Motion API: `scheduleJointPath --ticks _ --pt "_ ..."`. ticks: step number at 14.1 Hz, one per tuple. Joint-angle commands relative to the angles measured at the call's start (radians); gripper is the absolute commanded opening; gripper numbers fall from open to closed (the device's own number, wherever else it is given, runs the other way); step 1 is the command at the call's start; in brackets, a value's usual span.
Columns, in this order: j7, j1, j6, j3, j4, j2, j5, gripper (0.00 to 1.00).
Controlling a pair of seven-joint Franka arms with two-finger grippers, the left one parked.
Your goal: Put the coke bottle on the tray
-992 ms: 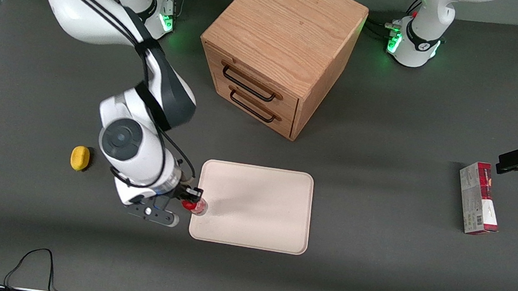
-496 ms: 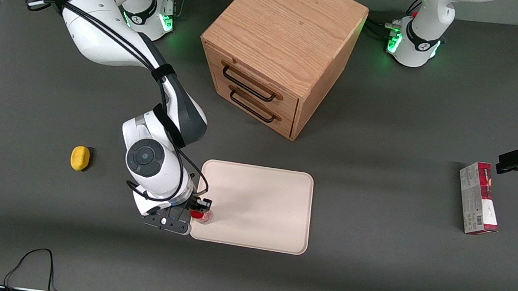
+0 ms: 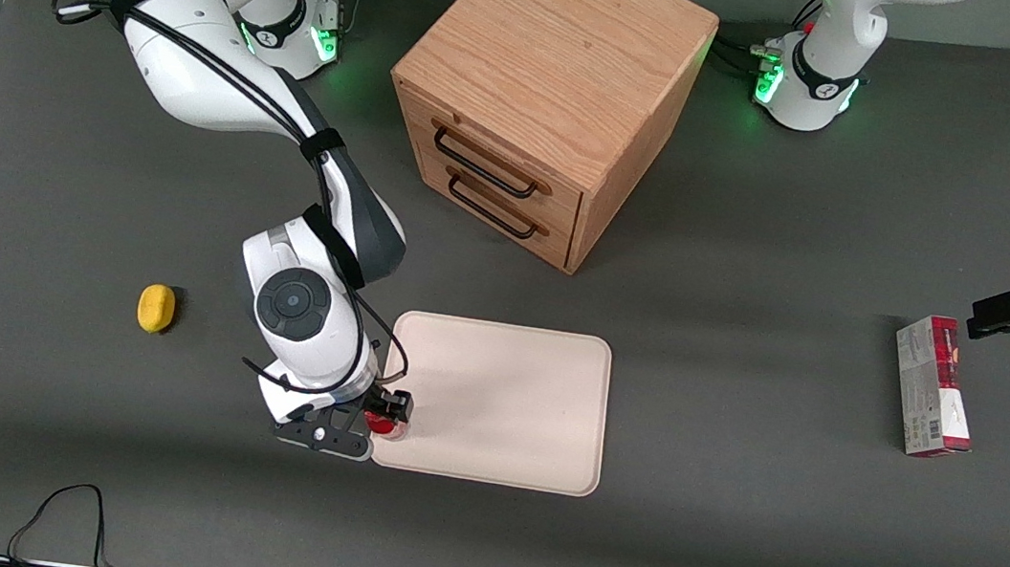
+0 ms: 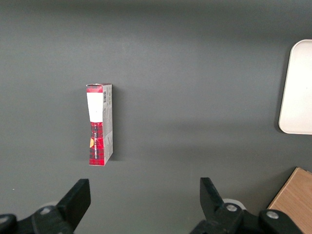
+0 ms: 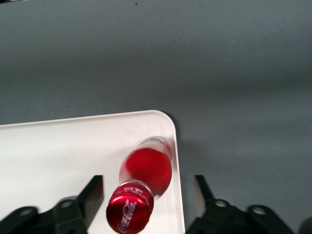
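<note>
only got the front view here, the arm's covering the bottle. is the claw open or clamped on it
observer: Open. In the right wrist view the claw straddles the coke bottle, with a gap showing on each side.
operator: ok, is its base actually on the tray
observer: Yes. The clear base sits inside the rim of the tray, close to a rounded corner.
</note>
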Motion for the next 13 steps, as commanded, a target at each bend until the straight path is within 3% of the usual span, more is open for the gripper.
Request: scheduleJointPath --ticks 1,5,7,10,13 --pt "0.003 0.007 0.013 -0.001 0.007 -0.005 -0.027 1.00" --pt "-0.072 -0.007 -0.058 0.001 -0.051 -0.093 -0.019 1.00" --pt "-0.196 -0.053 -0.110 -0.006 -0.148 -0.224 0.092 1.00" --pt "-0.442 -0.082 -0.234 -0.134 -0.288 -0.441 0.266 1.00" --pt "-0.591 -0.090 -0.349 -0.264 -0.381 -0.636 0.338 1.00"
